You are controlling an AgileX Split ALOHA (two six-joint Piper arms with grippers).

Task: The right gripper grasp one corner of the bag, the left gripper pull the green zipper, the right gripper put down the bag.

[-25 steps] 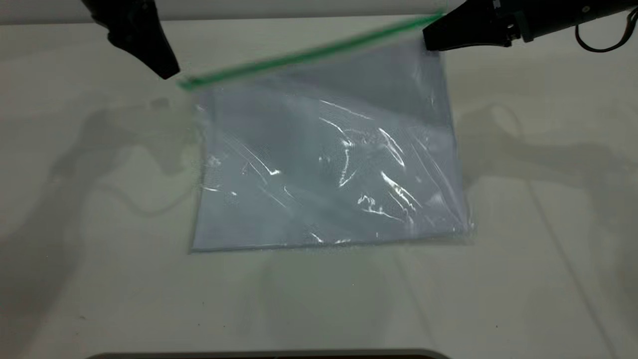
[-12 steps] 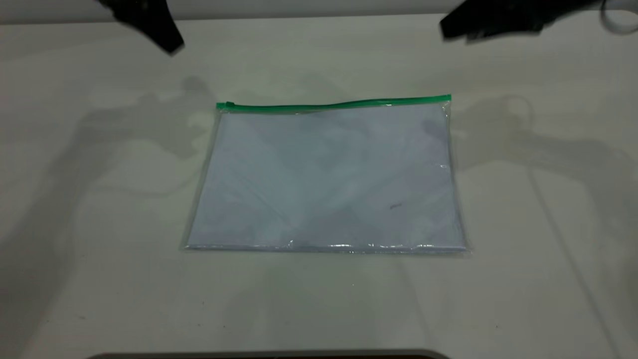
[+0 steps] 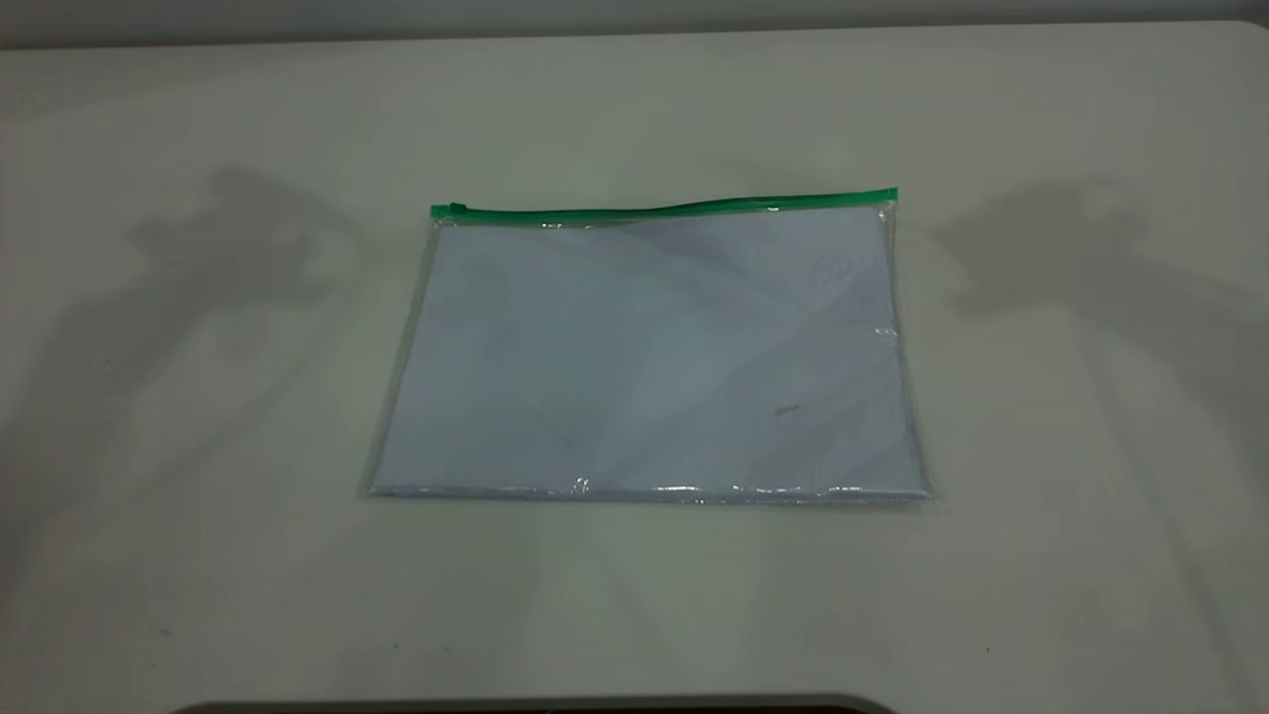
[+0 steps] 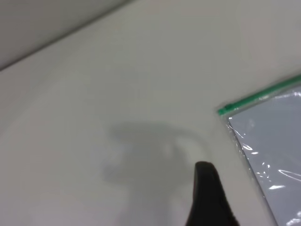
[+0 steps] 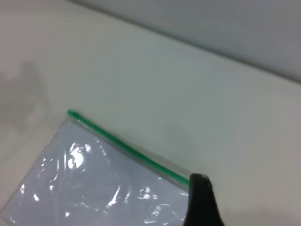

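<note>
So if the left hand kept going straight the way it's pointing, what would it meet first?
Probably bare table: the left hand points past the bag's corner, where the green zipper ends, and touches neither. Depth is unclear from the wrist view.

Glossy clear plastic bag (image 3: 649, 352) with pale sheets lies on a matt table (image 3: 1041, 555).

Bag (image 3: 644, 357) flat on table (image 3: 198, 496), zipper (image 3: 664, 209) along its far edge.
</note>
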